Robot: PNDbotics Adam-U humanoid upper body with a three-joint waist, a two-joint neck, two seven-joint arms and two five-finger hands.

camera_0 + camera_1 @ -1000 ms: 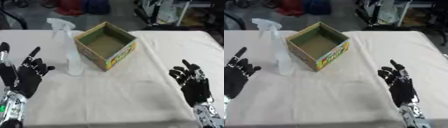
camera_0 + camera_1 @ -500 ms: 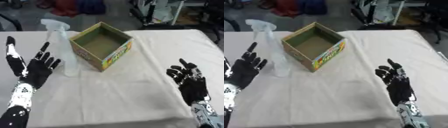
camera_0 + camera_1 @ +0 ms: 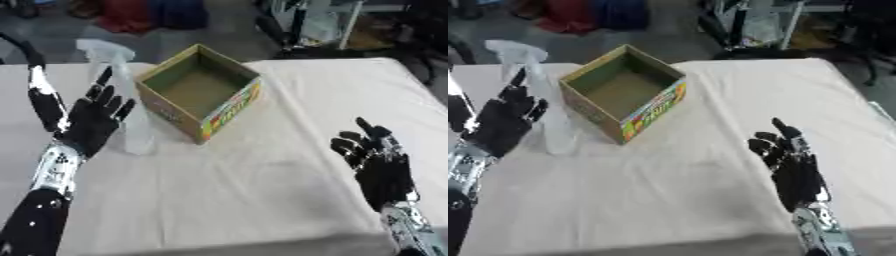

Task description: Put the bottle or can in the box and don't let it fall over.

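The job has hardly begun. The spray bottle (image 3: 125, 102) stands upright on the white tablecloth (image 3: 262, 195), not in the box (image 3: 199, 91) yet. It is clear, with a white trigger top, and it looks tall and thin, so I think it could tip over easily. The left hand (image 3: 87, 120) is up beside the bottle, on the side away from the box, with its fingers partly curled and its thumb held wide apart. Nothing is in that hand. Its fingertips look very near the bottle, but I cannot tell if they touch it. The box is just past the bottle from the left hand, so the bottle stands between the hand and the box, very close to the box wall. The box is brown cardboard with bright pictures on its side. Its top is open, and no bottle or can shows inside it. The right hand (image 3: 789, 162) is far off on the other side of the box, low over the cloth, with its fingers spread and relaxed. It holds nothing and looks like it is just waiting. So all the main steps are left to do. The left hand has to close around the bottle, lift it over the box wall, and set it down inside standing up. Letting go gently will matter, I think, so the bottle does not fall over.
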